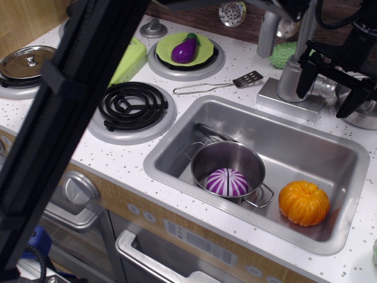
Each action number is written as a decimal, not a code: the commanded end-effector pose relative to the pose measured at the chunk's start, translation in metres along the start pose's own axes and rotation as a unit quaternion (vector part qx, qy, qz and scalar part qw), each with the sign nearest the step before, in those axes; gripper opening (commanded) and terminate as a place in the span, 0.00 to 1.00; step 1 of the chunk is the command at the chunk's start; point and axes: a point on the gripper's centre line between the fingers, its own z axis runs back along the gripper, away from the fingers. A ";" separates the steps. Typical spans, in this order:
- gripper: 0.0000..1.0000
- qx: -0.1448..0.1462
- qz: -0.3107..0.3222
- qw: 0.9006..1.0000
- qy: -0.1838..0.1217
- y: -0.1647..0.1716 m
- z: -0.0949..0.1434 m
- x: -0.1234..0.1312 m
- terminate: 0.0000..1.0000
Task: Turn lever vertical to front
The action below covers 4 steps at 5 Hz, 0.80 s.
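Note:
The faucet body (290,76) stands on a grey base behind the sink. The lever (323,87) is a short silver-grey stub that sticks out to the right from the body's side. My black gripper (328,89) comes in from the upper right and is open. One finger (305,75) hangs just right of the faucet body and the other finger (352,100) is further right, so the lever lies between them. I cannot tell whether either finger touches it. The lever's far end is partly hidden by the gripper.
The steel sink (177,154) holds a pot (231,160) with a purple-white ball and an orange pumpkin (304,202). A spatula (219,85) lies left of the faucet. A metal bowl (366,113) sits to the right. A black beam (65,106) crosses the left foreground.

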 end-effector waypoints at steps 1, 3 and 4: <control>1.00 0.000 0.000 1.000 0.000 0.000 0.000 0.000 0.00; 1.00 -0.001 0.016 0.999 -0.043 0.003 0.017 0.006 0.00; 1.00 -0.007 0.015 0.996 -0.083 0.007 0.031 0.012 0.00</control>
